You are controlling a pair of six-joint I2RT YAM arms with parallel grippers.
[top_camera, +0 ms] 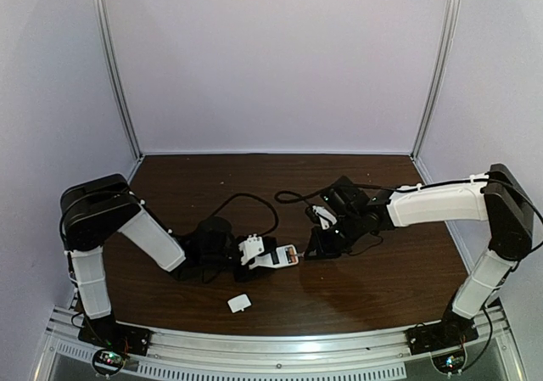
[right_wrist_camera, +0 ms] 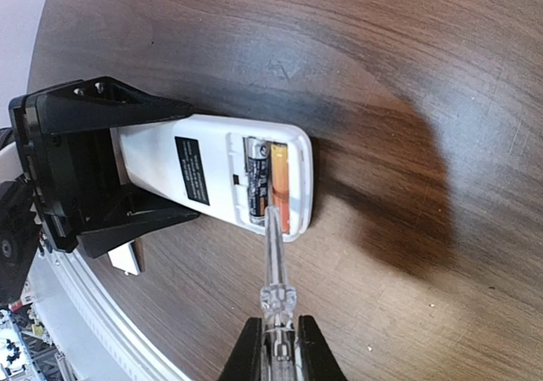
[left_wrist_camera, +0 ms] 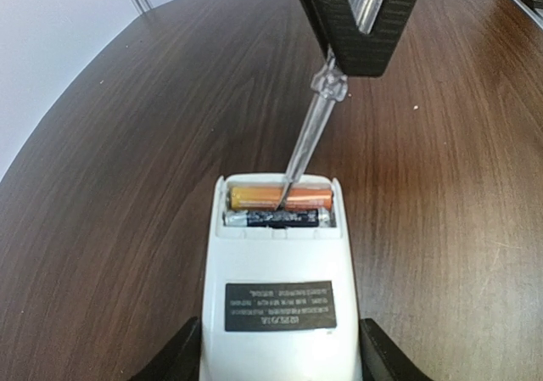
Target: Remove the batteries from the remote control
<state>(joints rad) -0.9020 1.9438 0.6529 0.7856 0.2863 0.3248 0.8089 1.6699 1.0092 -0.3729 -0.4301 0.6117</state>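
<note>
The white remote control (left_wrist_camera: 280, 271) lies back up on the table with its compartment open, and my left gripper (left_wrist_camera: 280, 360) is shut on its near end. Two batteries sit side by side inside: an orange-copper one (left_wrist_camera: 254, 197) and a dark one (left_wrist_camera: 276, 220). My right gripper (right_wrist_camera: 276, 347) is shut on a clear-handled screwdriver (right_wrist_camera: 273, 254), whose tip rests between the batteries (right_wrist_camera: 267, 182). From above, the remote (top_camera: 276, 256) lies between my left gripper (top_camera: 246, 256) and my right gripper (top_camera: 327, 238).
A small white cover piece (top_camera: 238, 303) lies on the wood table near the front edge, and shows in the right wrist view (right_wrist_camera: 125, 259) beside the left gripper. Black cables (top_camera: 246, 201) loop behind the arms. A metal rail (top_camera: 271, 347) runs along the front.
</note>
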